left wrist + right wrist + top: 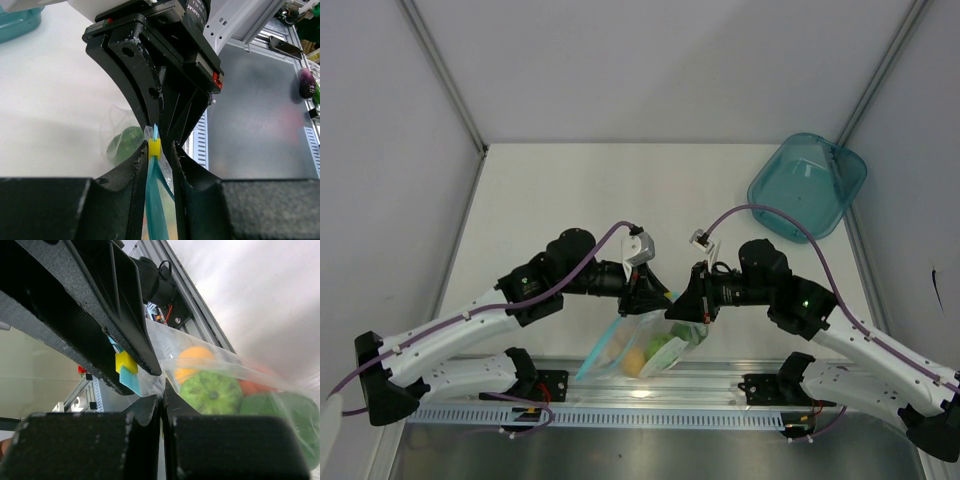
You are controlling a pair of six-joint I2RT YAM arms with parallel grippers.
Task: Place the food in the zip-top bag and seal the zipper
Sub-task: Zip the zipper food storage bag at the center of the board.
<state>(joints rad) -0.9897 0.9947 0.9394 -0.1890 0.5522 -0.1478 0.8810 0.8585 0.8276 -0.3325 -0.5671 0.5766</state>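
Two clamps on zipper point(152, 210): left gripper point(645, 297), right gripper point(685, 305) pinching it; food point(210, 390) inside zip-top bag point(620, 348).

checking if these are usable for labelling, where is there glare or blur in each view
Top view: sharp and evenly lit, one glare spot on the metal rail by the bag. Left wrist view: the left fingers are dark and blurred. Right wrist view: the right fingers are blurred, the backdrop washed out, the food soft.

The clear zip-top bag point(642, 346) hangs tilted with the food point(210, 391) inside.
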